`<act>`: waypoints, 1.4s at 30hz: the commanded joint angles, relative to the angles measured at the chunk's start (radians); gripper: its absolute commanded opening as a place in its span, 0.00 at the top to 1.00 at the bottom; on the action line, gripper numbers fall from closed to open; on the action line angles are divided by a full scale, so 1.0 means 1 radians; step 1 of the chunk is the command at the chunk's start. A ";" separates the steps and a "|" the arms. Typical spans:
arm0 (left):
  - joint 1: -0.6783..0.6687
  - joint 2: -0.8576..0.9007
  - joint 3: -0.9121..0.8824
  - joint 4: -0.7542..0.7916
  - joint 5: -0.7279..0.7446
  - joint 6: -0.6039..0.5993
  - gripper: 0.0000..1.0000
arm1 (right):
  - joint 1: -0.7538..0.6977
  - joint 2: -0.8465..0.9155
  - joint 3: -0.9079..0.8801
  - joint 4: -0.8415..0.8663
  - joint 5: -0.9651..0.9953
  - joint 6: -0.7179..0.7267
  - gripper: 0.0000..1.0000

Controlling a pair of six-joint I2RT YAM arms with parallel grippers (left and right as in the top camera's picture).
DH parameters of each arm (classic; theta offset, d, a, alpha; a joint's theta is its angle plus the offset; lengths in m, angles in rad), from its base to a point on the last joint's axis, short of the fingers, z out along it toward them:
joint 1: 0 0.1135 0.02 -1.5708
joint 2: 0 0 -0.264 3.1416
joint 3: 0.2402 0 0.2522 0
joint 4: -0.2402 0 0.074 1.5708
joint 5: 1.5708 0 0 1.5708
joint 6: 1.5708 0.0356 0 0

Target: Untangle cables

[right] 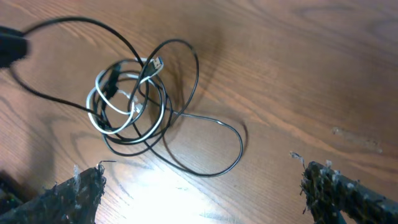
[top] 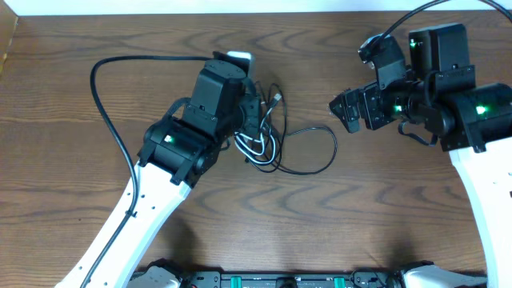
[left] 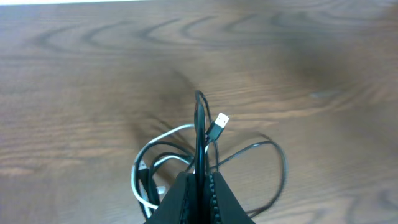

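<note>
A tangle of thin black cables [top: 308, 152] and a shorter white cable [top: 254, 148] lies on the wooden table at the middle. My left gripper [top: 260, 108] is over the tangle's left part. In the left wrist view it [left: 200, 177] is shut on a black cable [left: 199, 124] that runs up between its fingers, with a USB plug [left: 219, 124] just to the right and the white cable [left: 140, 171] looping to the left. My right gripper [top: 344, 108] is to the right of the tangle. In the right wrist view it [right: 202, 180] is open and empty, with the tangle [right: 134, 106] ahead of it.
A thick black arm wire [top: 104, 104] curves across the table at the left. The table's far edge [top: 256, 11] runs along the top.
</note>
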 commanded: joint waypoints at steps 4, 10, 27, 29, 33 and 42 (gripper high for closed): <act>-0.015 -0.019 0.185 -0.052 0.010 0.052 0.93 | 0.005 0.034 -0.020 0.000 -0.015 -0.014 0.01; -0.015 -0.018 0.302 -0.099 0.010 0.078 0.93 | 0.005 0.035 -0.104 0.057 -0.113 -0.014 0.11; -0.014 -0.018 0.666 -0.115 0.008 0.130 0.93 | 0.121 0.039 -0.354 0.327 -0.174 0.017 0.06; -0.014 -0.018 0.719 -0.109 0.008 0.135 0.93 | 0.122 0.048 -0.357 0.326 -0.175 0.017 0.06; -0.014 -0.007 0.794 -0.085 0.005 0.146 0.93 | 0.155 0.087 -0.362 0.328 -0.186 0.017 0.06; -0.014 0.031 0.830 -0.082 0.001 0.154 0.93 | 0.296 0.197 -0.362 0.383 -0.193 0.011 0.32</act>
